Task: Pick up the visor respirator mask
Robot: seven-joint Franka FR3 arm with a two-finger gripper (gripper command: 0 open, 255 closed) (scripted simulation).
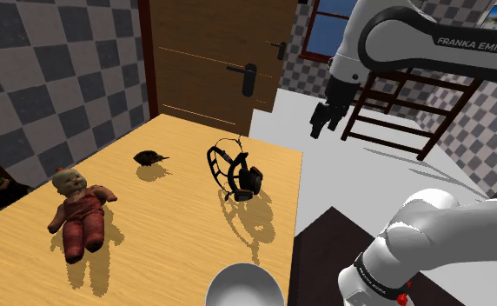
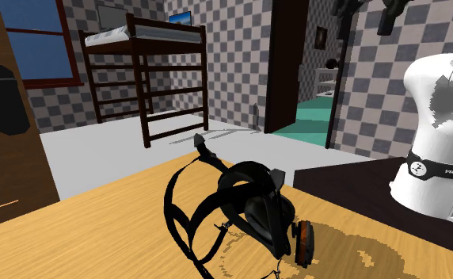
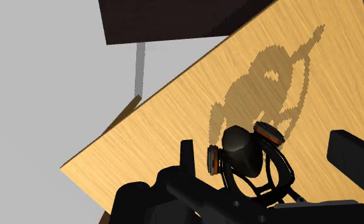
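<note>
the gripper hangs in the air off the worktop, up and to the shoulder view's right of the visor respirator mask, well apart from it. in the wrist view its two black fingers stand wide apart. the mask lies between them in that view but neither touches it, so nothing is held.

the mask is black, with looping straps and orange-rimmed round filters on its sides. it rests on the wooden worktop, close to the edge facing the dark stand, and throws a shadow on the wood. toward the shoulder view's left lie a small dark object and, farther on, a doll in red clothes on its back. a grey bowl sits at the near edge. behind the worktop stands a brown door; the second exterior view shows a dark bunk bed beyond the mask.
</note>
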